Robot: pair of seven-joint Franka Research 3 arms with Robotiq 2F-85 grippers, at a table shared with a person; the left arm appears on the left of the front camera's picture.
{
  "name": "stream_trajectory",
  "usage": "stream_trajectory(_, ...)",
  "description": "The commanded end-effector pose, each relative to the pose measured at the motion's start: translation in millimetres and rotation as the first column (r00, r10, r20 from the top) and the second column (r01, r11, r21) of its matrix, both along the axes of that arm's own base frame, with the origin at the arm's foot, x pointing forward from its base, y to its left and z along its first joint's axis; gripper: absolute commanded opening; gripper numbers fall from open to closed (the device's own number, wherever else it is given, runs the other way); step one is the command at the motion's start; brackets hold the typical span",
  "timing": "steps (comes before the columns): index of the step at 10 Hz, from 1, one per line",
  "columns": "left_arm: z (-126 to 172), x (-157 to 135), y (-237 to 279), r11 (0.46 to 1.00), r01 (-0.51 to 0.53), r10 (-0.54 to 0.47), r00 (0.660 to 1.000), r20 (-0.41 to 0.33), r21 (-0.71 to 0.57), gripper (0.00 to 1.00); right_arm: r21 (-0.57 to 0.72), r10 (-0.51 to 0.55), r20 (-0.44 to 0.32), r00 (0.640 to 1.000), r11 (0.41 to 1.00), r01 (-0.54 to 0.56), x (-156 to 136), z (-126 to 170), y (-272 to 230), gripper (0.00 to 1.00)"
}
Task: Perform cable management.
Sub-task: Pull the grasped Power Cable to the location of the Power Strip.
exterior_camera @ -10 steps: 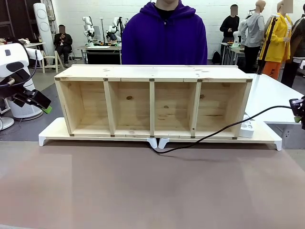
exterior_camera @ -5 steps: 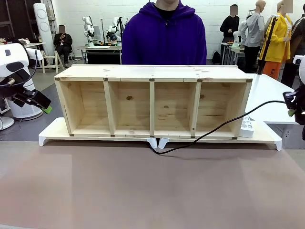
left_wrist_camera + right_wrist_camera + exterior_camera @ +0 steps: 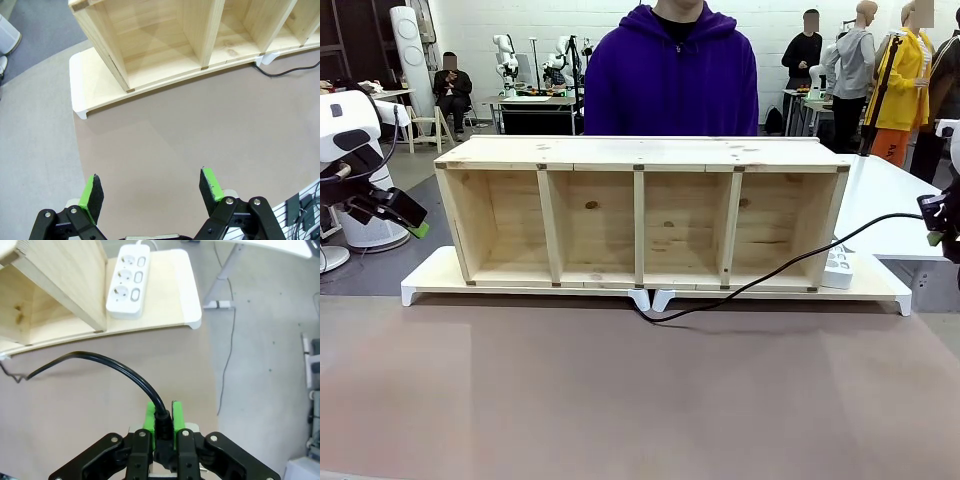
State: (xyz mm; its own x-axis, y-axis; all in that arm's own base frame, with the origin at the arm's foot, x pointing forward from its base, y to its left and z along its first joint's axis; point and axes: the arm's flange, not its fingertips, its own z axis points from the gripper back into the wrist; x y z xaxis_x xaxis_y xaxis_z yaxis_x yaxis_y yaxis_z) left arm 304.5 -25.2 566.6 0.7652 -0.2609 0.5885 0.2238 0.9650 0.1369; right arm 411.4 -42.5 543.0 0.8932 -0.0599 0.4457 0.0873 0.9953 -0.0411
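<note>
The right gripper [image 3: 162,412] is clamped tight on the cable [image 3: 112,361] at the scene's right edge. From there the cable sags left past the power strip [image 3: 127,282] to the table near the shelf's [image 3: 640,152] middle. The left gripper [image 3: 150,187] hangs wide open and empty at the left.

No legible text, label, brand or number on anything here

— Where can we pass?
— Across the bare near desk [image 3: 620,400] we have open room from edge to edge.
— And what stands in our way?
— The wooden shelf [image 3: 640,210] on its white boards [image 3: 430,278] walls off the far side. The cable [image 3: 125,370] slants past the shelf's rightmost bay, then loops onto the desk at mid-front.
</note>
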Motion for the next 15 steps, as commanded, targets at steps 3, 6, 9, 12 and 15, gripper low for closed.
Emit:
stream_trajectory(3,-1,0,0,1.0,-0.008,0.008,1.0,-0.001,-0.007,1.0,-0.048,0.077,-0.071,0.994,0.996,-0.081,54,21,-20,0.17)
stream_trajectory(6,-1,0,0,1.0,-0.008,0.008,1.0,-0.001,-0.007,1.0,-0.056,0.106,-0.072,0.992,0.992,-0.11,81,24,-14,0.17)
stream_trajectory(9,-1,0,0,1.0,-0.008,0.008,1.0,-0.001,-0.007,1.0,-0.05,0.079,-0.068,0.995,0.995,-0.083,116,25,-9,0.17)
stream_trajectory(12,-1,0,0,1.0,-0.008,0.008,1.0,-0.001,-0.007,1.0,-0.041,0.069,-0.075,0.995,0.997,-0.072,144,23,2,0.17)
stream_trajectory(15,-1,0,0,1.0,-0.008,0.008,1.0,-0.001,-0.007,1.0,-0.039,0.122,-0.121,0.985,0.991,-0.128,170,20,21,0.17)
